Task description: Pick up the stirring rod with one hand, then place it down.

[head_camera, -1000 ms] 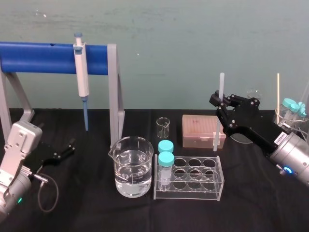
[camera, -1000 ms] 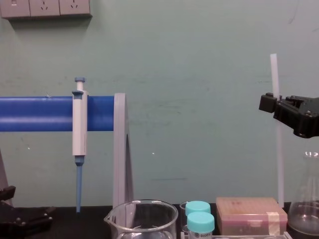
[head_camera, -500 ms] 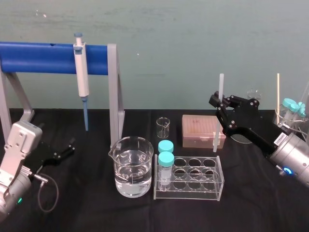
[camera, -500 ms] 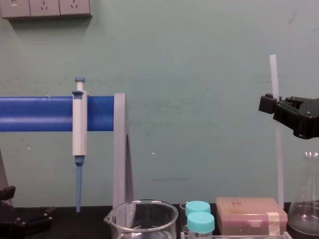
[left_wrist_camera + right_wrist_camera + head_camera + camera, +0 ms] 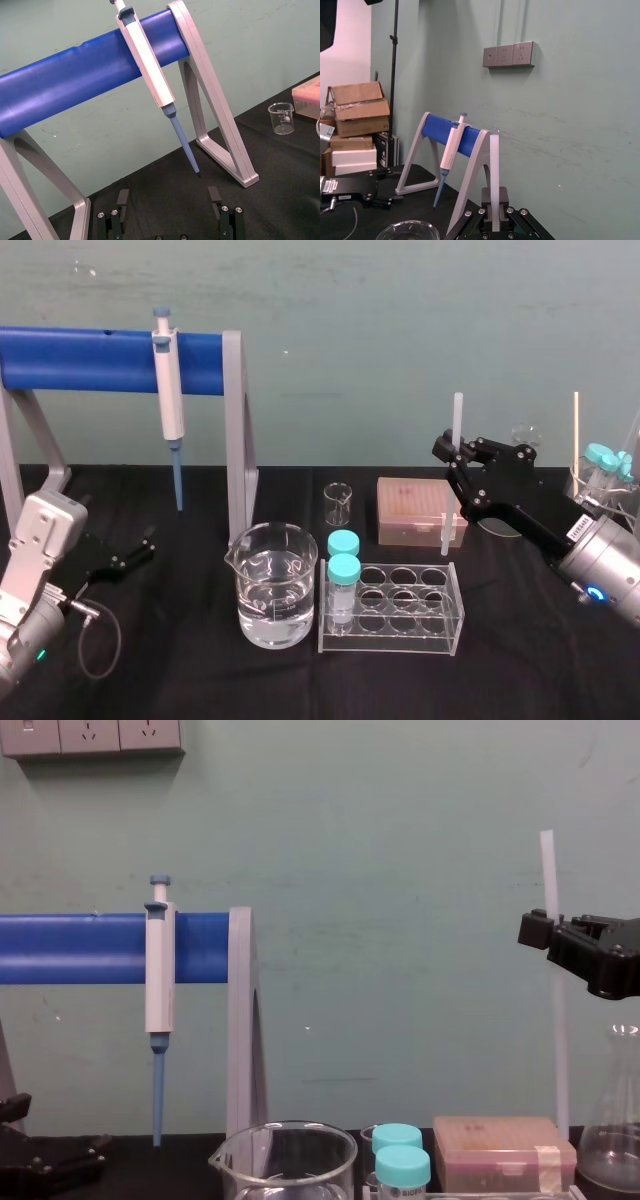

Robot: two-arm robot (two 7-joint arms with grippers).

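**Right tool holding the stirring rod upright over the table.** The right tool [image 5: 456,453] is closed on the stirring rod [image 5: 459,420]. It grips the rod on its upper part, so a short length stands above the jaws and a much longer length hangs below. In the chest view the rod [image 5: 556,1040] runs almost vertically from the right tool [image 5: 545,925] down toward the pink box [image 5: 505,1152]. In the head view its lower end lies between the pink box [image 5: 415,508] and the test-tube rack [image 5: 400,608]. Whether the tip touches anything cannot be told. The right wrist view shows the rod [image 5: 494,165] rising straight from between the closed fingers [image 5: 494,212].

**Handling.** The rod appears light, rigid and smooth. It hangs straight, with no bend below the grip. A thin, slick shaft like this is likely to slide or pivot in a loose pinch, and it could snap if its end is pressed hard against the table [image 5: 180,680]. A firm hold across the shaft, as here, probably suits an upright carry. A hold nearer the middle would balance the rod better for laying it flat.

**Idle arm.** The left tool [image 5: 122,558] rests low on the table beside the blue stand [image 5: 100,360] that carries the pipette [image 5: 168,390]. Its fingers [image 5: 122,199] are spread apart and hold nothing.

**Change from the earlier frames.** There is very little change. In the chest view the top of the rod sits slightly lower than it did a second ago, and the right tool has sunk with it. The grip point, the rod's upright attitude and the parked left arm are unchanged.
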